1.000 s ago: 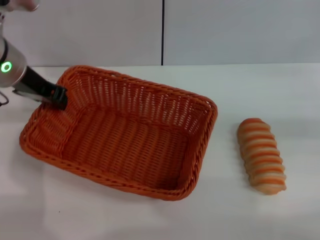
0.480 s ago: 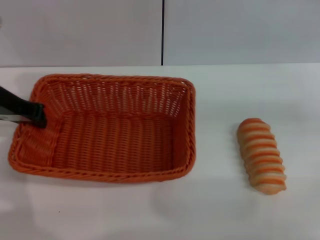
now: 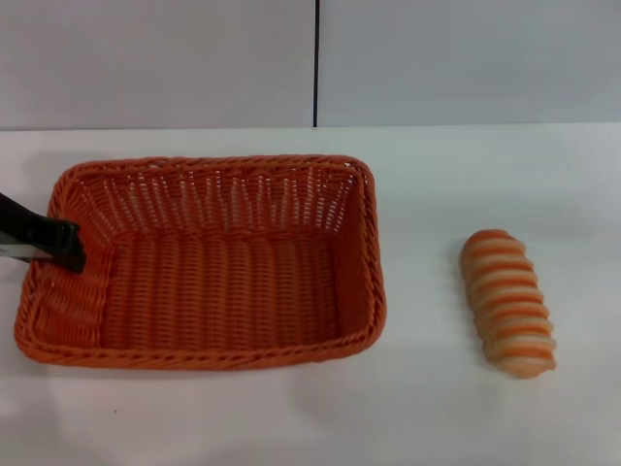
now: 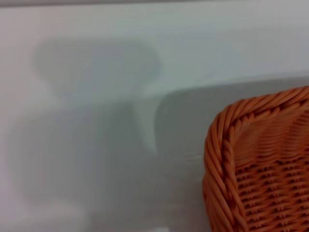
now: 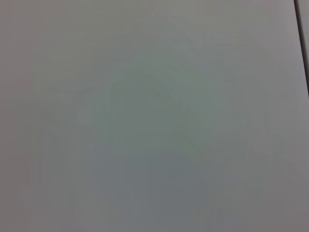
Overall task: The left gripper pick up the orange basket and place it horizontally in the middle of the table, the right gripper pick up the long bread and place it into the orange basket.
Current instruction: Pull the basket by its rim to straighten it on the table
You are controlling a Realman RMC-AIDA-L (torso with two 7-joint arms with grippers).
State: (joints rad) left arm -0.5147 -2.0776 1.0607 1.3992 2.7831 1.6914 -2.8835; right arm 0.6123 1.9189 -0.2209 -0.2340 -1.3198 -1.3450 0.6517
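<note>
The orange basket [image 3: 223,282] rests flat on the white table [image 3: 427,417], left of centre, with its long sides parallel to the table's front edge. It is empty. My left gripper [image 3: 66,250] reaches in from the left edge of the head view and is clamped on the basket's left rim. The left wrist view shows one braided corner of the basket [image 4: 260,164] over the tabletop. The long bread [image 3: 506,302], striped orange and cream, lies on the table to the basket's right, well apart from it. My right gripper is out of view.
A light grey wall with a dark vertical seam [image 3: 315,63] stands behind the table. The right wrist view shows only a plain grey surface with a dark line [image 5: 303,43] near one edge. Bare tabletop lies between basket and bread.
The basket has swung from a skewed angle to lie parallel with the table's front edge. My left gripper came down and toward the left with its rim. The bread has not moved.
</note>
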